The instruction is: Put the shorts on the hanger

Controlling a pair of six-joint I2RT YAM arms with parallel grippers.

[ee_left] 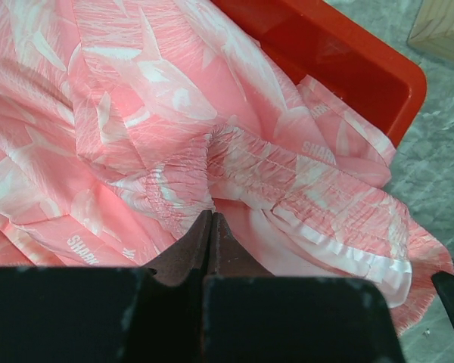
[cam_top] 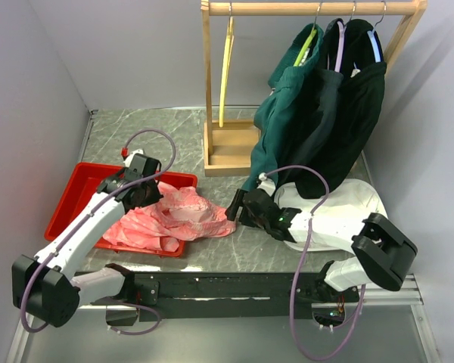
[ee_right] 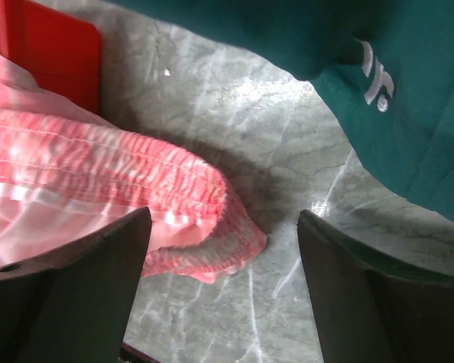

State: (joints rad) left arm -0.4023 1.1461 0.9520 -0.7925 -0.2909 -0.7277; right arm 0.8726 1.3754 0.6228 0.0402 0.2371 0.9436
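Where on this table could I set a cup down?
Yes: the bare marble behind the red tray, left of the wooden rack base. The right side is crowded: dark green garments, white cloth, and the right gripper beside the shorts.

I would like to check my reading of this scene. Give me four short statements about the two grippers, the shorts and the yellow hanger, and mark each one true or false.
1. The left gripper is closed on the fabric of the shorts. True.
2. The right gripper is shut on the shorts. False: its fingers stand wide apart, and one end of the shorts lies on the table between them.
3. The yellow hanger hangs bare on the wooden rack. True.
4. The shorts lie wholly inside the red tray. False: part of them spills over the tray's edge onto the table.
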